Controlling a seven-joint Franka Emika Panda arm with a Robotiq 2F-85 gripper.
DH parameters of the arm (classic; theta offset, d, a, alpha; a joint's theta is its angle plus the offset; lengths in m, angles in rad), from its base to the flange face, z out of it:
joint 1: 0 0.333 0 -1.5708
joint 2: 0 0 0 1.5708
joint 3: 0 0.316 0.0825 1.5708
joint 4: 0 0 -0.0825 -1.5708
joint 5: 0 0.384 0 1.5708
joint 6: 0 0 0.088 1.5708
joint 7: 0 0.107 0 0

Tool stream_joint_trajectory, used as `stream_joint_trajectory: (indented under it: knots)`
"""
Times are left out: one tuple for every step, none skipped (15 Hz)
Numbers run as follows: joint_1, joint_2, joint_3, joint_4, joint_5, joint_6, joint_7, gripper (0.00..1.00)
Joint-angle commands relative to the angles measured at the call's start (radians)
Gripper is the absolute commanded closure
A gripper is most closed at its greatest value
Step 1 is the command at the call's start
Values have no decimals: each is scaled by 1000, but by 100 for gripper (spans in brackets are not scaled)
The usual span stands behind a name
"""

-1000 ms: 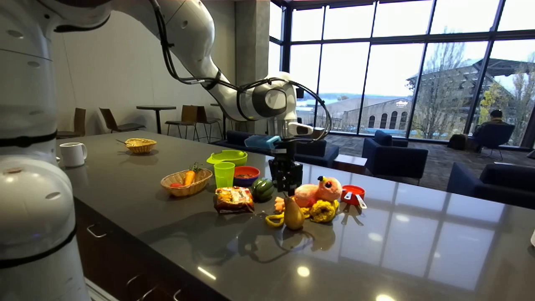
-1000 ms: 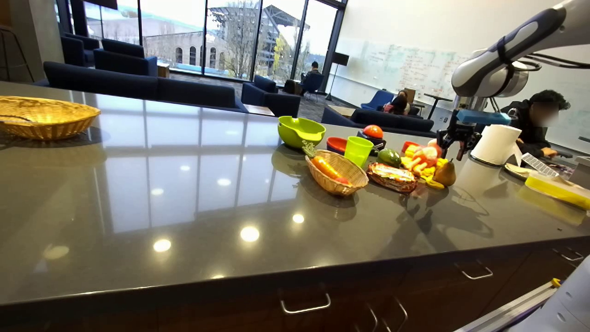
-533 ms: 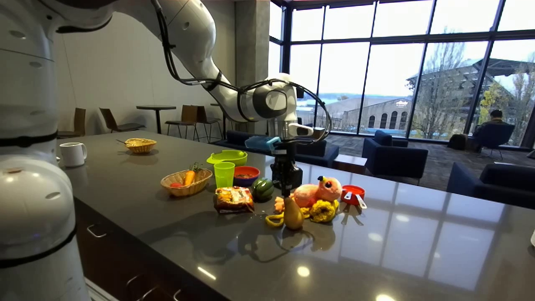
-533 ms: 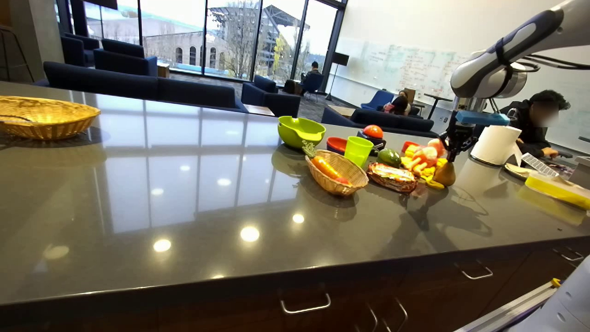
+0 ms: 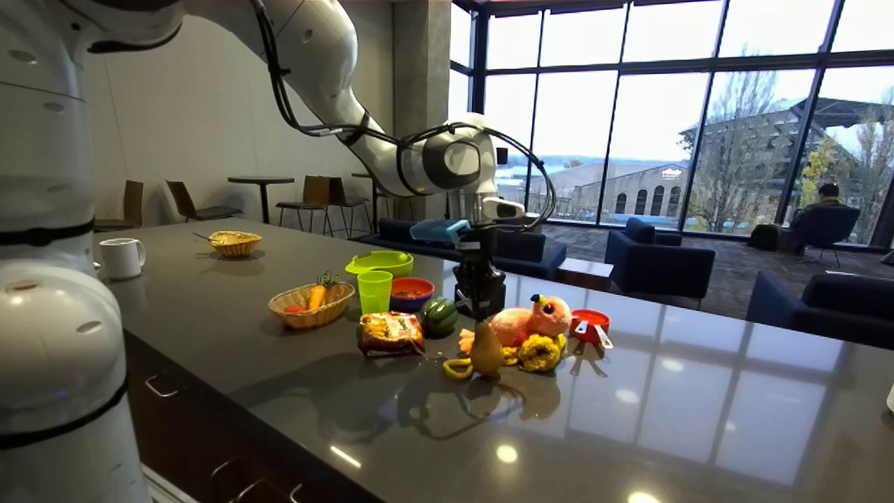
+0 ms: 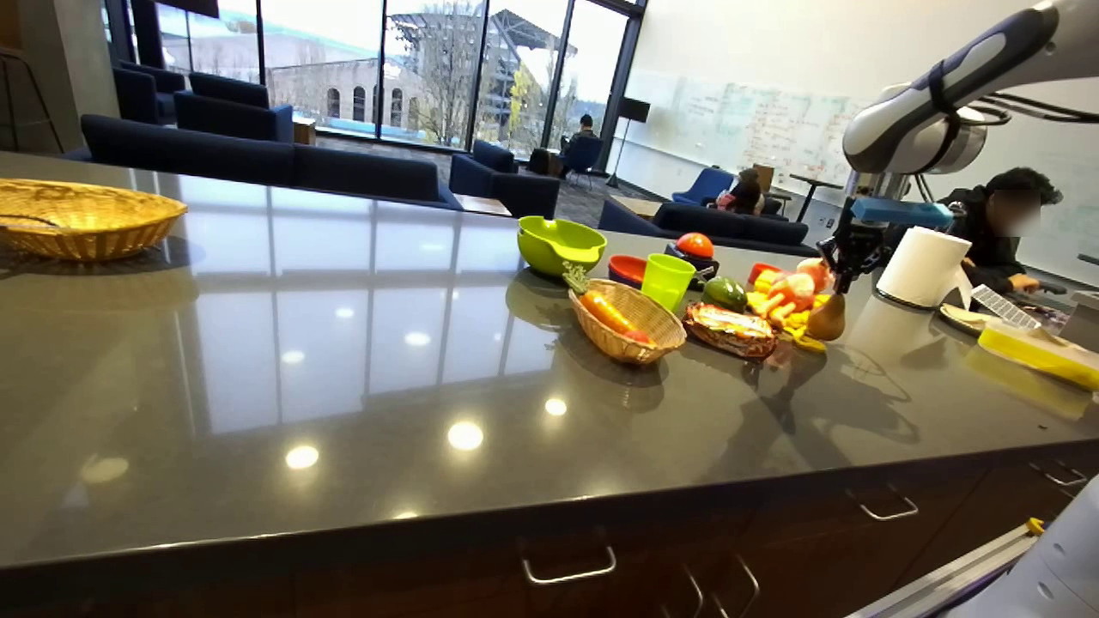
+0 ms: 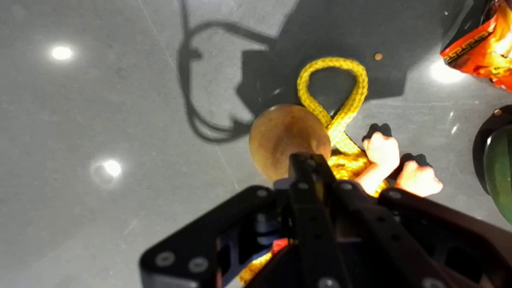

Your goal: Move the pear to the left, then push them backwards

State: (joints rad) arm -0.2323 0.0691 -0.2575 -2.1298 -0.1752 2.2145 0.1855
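Observation:
The golden-brown pear (image 5: 487,354) hangs stem-up just above the counter, beside the pink and yellow plush toy (image 5: 534,325). My gripper (image 6: 843,287) is directly over it, pointing down, with its jaws closed together at the pear's narrow top. In the wrist view the pear's round body (image 7: 280,136) shows past the fingertips; its stem is hidden behind them. A yellow cord loop (image 7: 362,90) from the toy lies right against the pear's side in that view.
On the counter (image 5: 279,391) near the pear are a dark green squash (image 5: 439,318), a red snack packet (image 5: 391,334), a green cup (image 5: 375,293) and a basket with a carrot (image 5: 293,318). Red measuring cups (image 5: 589,325) lie beyond the toy. A paper roll (image 6: 923,268) stands nearby.
My gripper was already over the pear with its jaws open, and they then closed on the top. Since then gripper and pear have risen slightly together, the pear's base lifting a little.

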Motion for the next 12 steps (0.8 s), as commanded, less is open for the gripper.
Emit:
stream_joint_trajectory:
  knots:
    - [1,-68,6,-1,8,-87,-18,98]
    - [3,-80,10,2,16,-115,-24,98]
    - [4,-91,13,9,25,-148,-33,98]
    - [7,-101,17,14,34,-178,-44,98]
    - [9,-109,21,19,51,-209,-60,98]
    - [11,-117,25,23,63,-235,-66,98]
    - [15,-127,30,27,80,-264,-79,98]
    - [19,-136,36,31,99,-291,-89,98]
    - [25,-147,43,32,116,-318,-102,98]
    - [31,-157,49,32,129,-343,-111,98]
    - [36,-167,56,32,138,-365,-121,98]
    - [44,-179,63,30,146,-392,-130,98]
